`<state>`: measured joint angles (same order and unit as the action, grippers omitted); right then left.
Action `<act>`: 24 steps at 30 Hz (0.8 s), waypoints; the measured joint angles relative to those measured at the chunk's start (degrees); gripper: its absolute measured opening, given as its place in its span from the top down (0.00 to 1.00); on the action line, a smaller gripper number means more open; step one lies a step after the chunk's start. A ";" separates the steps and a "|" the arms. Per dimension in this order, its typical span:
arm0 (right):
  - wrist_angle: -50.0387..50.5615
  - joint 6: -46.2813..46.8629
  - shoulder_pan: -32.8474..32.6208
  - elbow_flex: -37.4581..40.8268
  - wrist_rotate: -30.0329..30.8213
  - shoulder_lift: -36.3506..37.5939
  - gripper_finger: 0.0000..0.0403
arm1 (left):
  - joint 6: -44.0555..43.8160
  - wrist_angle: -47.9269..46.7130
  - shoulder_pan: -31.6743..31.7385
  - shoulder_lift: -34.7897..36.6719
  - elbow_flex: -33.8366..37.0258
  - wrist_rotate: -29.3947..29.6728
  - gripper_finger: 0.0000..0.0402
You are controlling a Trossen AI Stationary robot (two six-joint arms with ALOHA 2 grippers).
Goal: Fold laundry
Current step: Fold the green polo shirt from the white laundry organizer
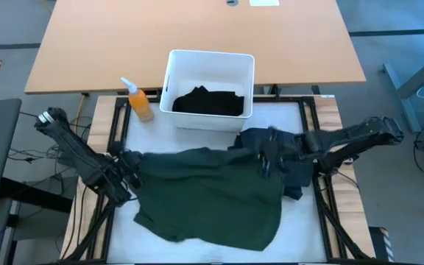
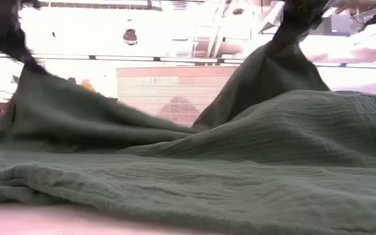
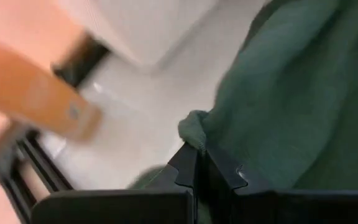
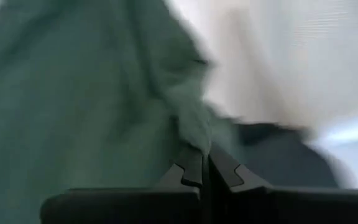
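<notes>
A dark green, ribbed cloth shirt (image 1: 212,193) lies spread across the lower centre of the high view, on the white work surface (image 1: 300,228) of the table. Its upper edge is stretched between the two arms.

The left gripper (image 1: 129,168), at centre left of the high view, is fully closed on a corner of the dark green shirt. In the left wrist view its two dark fingers (image 3: 185,169) meet with a small bunch of green fabric (image 3: 194,129) pinched at their tips.

The right gripper (image 1: 266,157), right of centre in the high view, is likewise clamped tight on the opposite corner of the same shirt. In the right wrist view its fingers (image 4: 191,168) are pressed together around a twisted fold of green cloth (image 4: 194,127).

In the low view the shirt fills the lower half of the frame and rises in two peaks, one at the upper left (image 2: 18,62) and one at the upper right (image 2: 286,49) (each peak leads up to a dark gripper).

A dark charcoal garment (image 1: 289,158) lies crumpled just beside the shirt's right edge, under the right arm. A white rectangular plastic bin (image 1: 212,62) stands above centre, holding a black garment (image 1: 208,101). An orange spray bottle with a white nozzle (image 1: 138,99) stands just left of the bin.
</notes>
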<state>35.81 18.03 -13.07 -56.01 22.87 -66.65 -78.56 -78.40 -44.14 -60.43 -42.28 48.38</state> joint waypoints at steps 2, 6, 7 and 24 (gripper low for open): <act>-3.96 2.85 -4.36 2.99 -2.71 -1.13 0.95 | -0.25 5.52 -0.10 -0.04 5.23 -3.55 1.00; -10.25 10.53 -12.37 7.77 -3.83 -6.02 0.95 | -0.10 16.26 -0.13 -0.04 14.33 -8.83 1.00; -11.46 12.50 -14.17 8.52 -3.72 -7.63 0.95 | 1.53 17.85 -0.15 -0.18 15.58 -8.68 1.00; -22.59 22.26 -18.80 7.32 -11.88 -27.56 0.88 | 6.01 21.86 0.48 -0.28 18.12 -12.48 0.97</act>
<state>13.22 40.29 -31.87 -48.69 10.99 -94.21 -72.55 -56.55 -43.66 -60.71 -24.17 35.90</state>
